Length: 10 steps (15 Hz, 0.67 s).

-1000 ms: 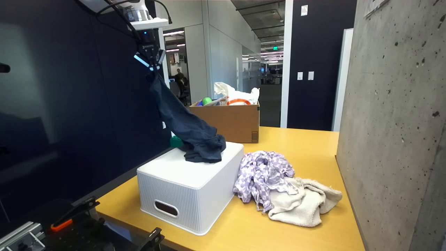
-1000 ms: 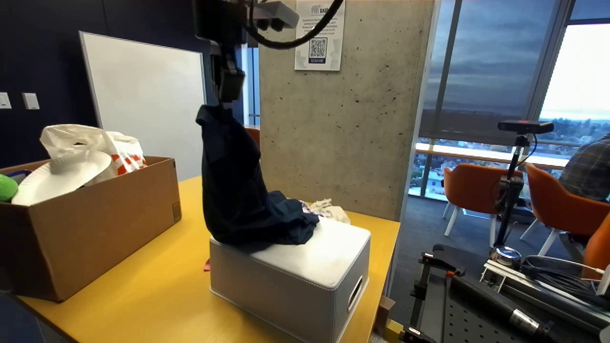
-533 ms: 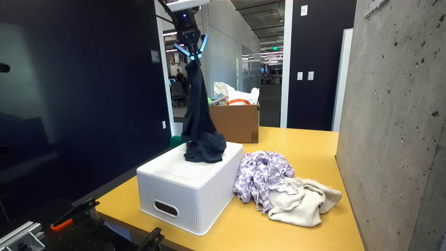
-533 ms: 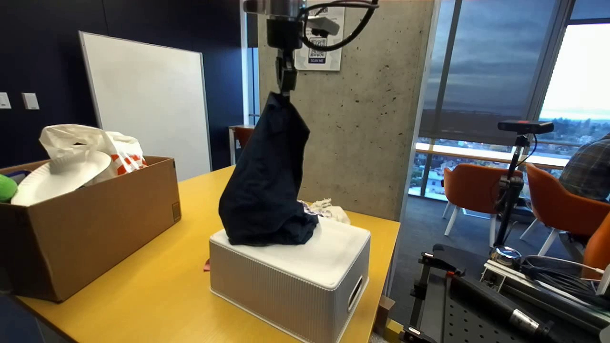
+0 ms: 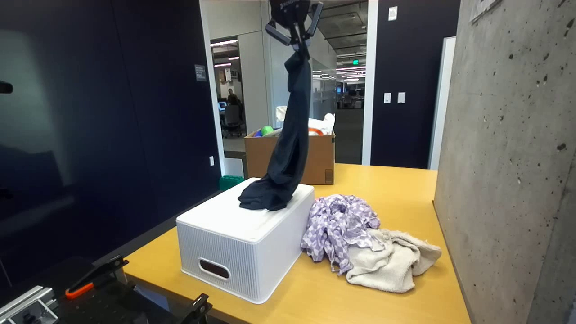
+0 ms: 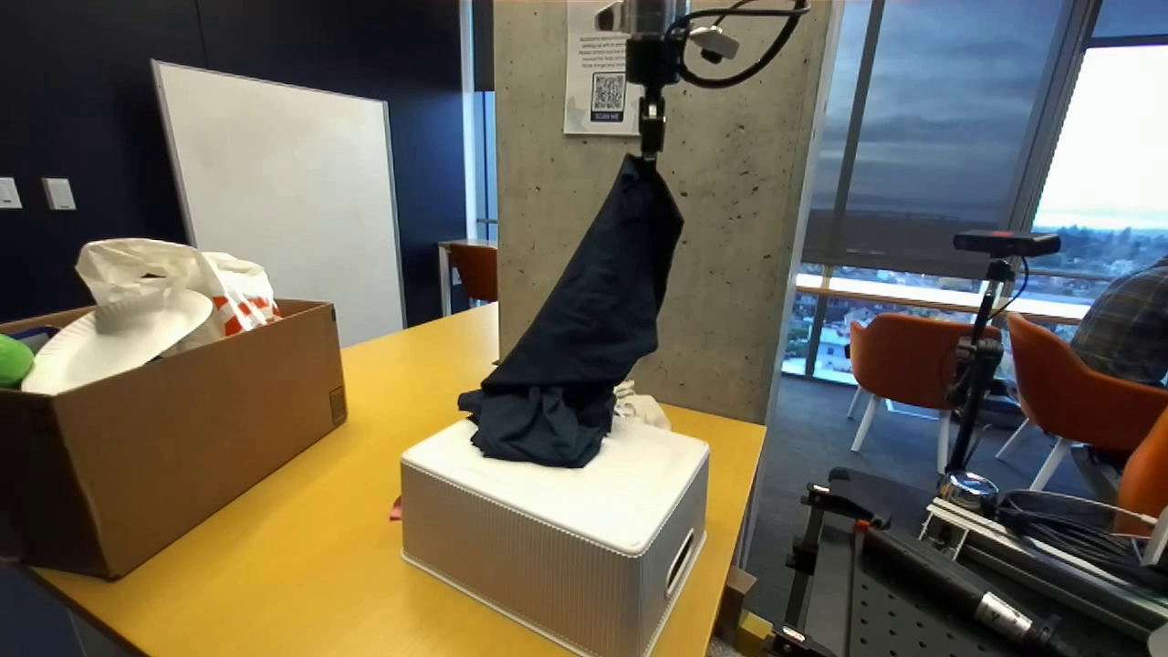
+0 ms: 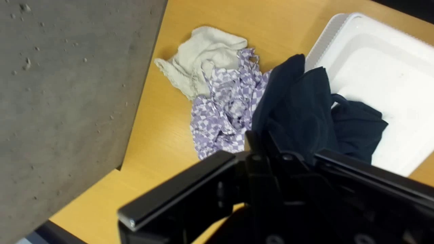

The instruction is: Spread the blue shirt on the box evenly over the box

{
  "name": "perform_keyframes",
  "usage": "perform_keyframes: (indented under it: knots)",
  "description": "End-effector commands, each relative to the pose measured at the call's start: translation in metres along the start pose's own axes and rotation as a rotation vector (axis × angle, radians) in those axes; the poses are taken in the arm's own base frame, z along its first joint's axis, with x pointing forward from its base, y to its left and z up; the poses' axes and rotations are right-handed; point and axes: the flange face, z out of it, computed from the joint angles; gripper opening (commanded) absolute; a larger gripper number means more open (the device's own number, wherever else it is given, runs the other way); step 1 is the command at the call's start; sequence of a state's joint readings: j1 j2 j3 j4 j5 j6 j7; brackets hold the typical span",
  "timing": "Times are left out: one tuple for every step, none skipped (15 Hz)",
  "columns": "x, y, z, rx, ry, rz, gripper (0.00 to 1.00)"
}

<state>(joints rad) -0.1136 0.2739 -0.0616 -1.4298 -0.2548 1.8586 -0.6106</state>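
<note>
You're probably working with something light, limp and not slippery, nothing fragile: the navy-blue shirt (image 5: 295, 126) is looking soft enough to fold anywhere. Left to right in an exterior view: the white box (image 5: 225, 220) is standing near the left edge of the yellow table (image 5: 382, 180), its top bare toward the slot handle (image 5: 215, 270). The shirt's lower end is lying bunched on that top, toward the edge opposite the handle. The rest is hanging as a narrow band, leaning right, up to your gripper (image 5: 301, 48), which is pinching a gathered tip. That one-point hold is probably roping the cloth; for spreading, you're likely wanting a hem corner out of the pile, laid toward the handle-side corners. Looks: plain near-black navy, matte, creased in the pile, no print showing. Further right, a purple-and-white checked cloth (image 5: 335, 225) and a beige cloth (image 5: 391, 261) are lying rumpled on the table.
</note>
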Motion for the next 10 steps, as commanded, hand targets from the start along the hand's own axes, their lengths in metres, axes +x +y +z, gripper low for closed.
perform_keyframes:
  knots:
    - [-0.067,0.025,-0.011,-0.01,-0.028,0.15,0.01]
    - [-0.087,0.035,-0.011,-0.009,-0.037,0.195,0.01]
    - [-0.104,0.042,-0.011,-0.013,-0.046,0.232,0.01]
    - [-0.12,0.049,-0.01,-0.015,-0.054,0.268,0.01]
    - [-0.136,0.056,-0.01,-0.016,-0.062,0.308,0.01]
    - [-0.152,0.061,-0.011,-0.017,-0.067,0.34,0.01]
    - [-0.164,0.063,-0.014,-0.011,-0.068,0.364,0.01]
    - [-0.169,0.06,-0.017,-0.009,-0.08,0.368,0.01]
    - [-0.169,0.052,-0.02,-0.012,-0.088,0.354,0.01]
    - [-0.165,0.043,-0.021,-0.016,-0.092,0.337,0.01]
